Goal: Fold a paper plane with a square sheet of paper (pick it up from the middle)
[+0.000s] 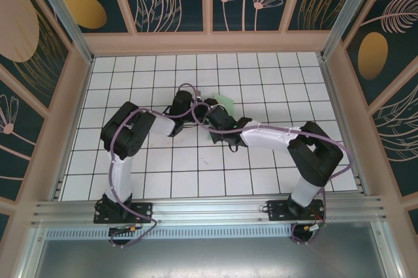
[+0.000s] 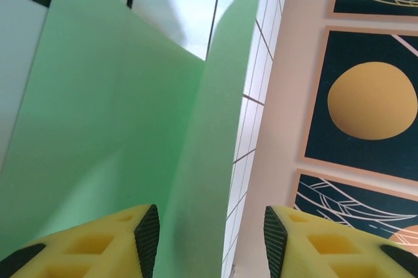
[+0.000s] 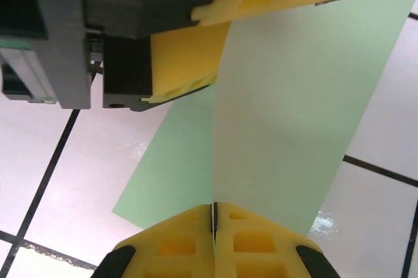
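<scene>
Standing folded, pale green sheet (image 2: 117,128)

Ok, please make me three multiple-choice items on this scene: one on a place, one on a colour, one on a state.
1. Where is the paper?
A. about the middle of the table
B. at the near left corner
C. on the back wall

2. What colour are the fingers?
A. red
B. yellow
C. white

3. How is the right gripper?
A. wide open
B. shut on the paper
C. shut on nothing

Answers:
1 A: the top view shows the green patch near mid-table, between the two arms.
2 B: both wrist views show yellow fingers.
3 B: its fingers meet with the paper pinched between them.
</scene>
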